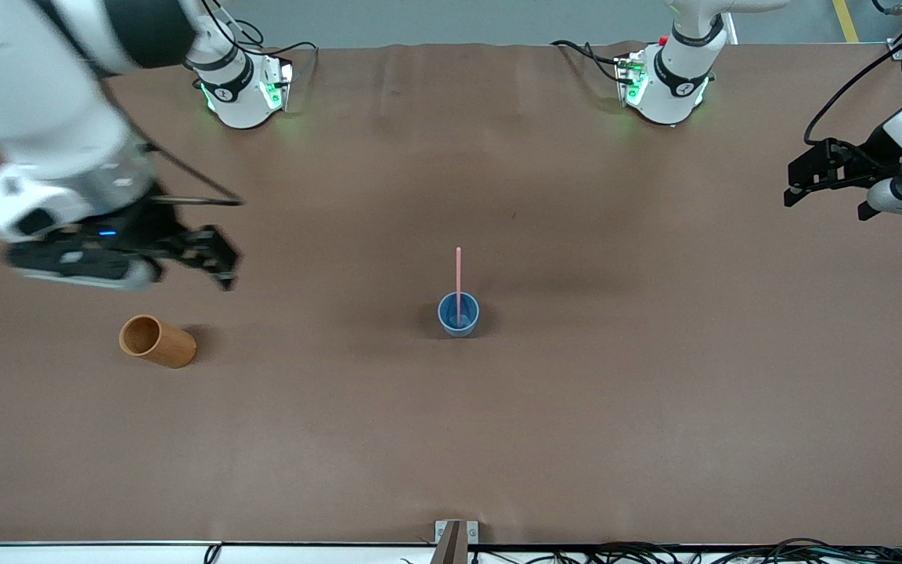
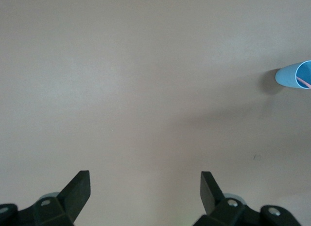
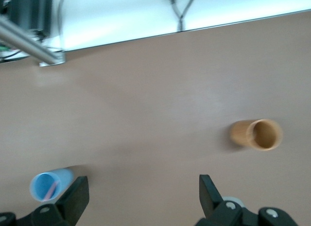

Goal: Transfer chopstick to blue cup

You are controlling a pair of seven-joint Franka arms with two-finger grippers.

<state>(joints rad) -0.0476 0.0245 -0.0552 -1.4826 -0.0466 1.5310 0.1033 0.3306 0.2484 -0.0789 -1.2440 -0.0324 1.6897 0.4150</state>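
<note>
The blue cup (image 1: 458,314) stands upright near the middle of the table. The pale pink chopstick (image 1: 458,276) stands in it, its upper end sticking well out. The cup also shows in the left wrist view (image 2: 295,75) and in the right wrist view (image 3: 47,184), with the pink stick (image 3: 51,189) inside. My right gripper (image 1: 216,258) is open and empty, up over the table toward the right arm's end. My left gripper (image 1: 799,182) is open and empty, up over the left arm's end of the table. Both are well apart from the cup.
An orange-brown wooden cup (image 1: 156,341) stands upright toward the right arm's end, nearer the front camera than my right gripper; it also shows in the right wrist view (image 3: 257,134). A metal bracket (image 1: 455,536) sits at the table's front edge.
</note>
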